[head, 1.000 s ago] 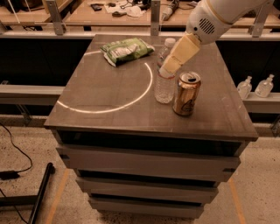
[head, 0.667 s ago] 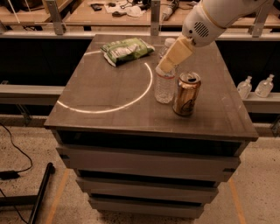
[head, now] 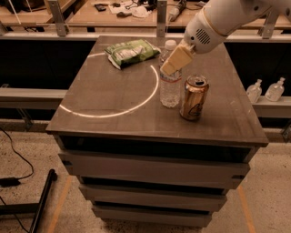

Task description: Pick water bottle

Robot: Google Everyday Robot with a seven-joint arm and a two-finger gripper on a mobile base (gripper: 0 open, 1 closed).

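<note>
The water bottle (head: 170, 88) stands upright on the brown table top (head: 113, 123), right of centre. It is clear ribbed plastic with a white cap and a pale label. My gripper (head: 175, 61) comes down from the upper right on a white arm (head: 218, 20). Its tan tip lies across the bottle's neck and shoulder, just below the cap. I cannot tell whether it touches the bottle. The bottle rests on the table.
A gold drink can (head: 194, 98) stands close to the right of the bottle. A green snack bag (head: 132, 51) lies at the back left. Two small pump-top bottles (head: 254, 91) stand on a ledge to the right. A workbench with clutter (head: 122, 9) runs behind the table.
My gripper has moved a little to the left, further across the bottle's neck. The bottle's top has shifted a little to the left. The can and bag have not moved.
</note>
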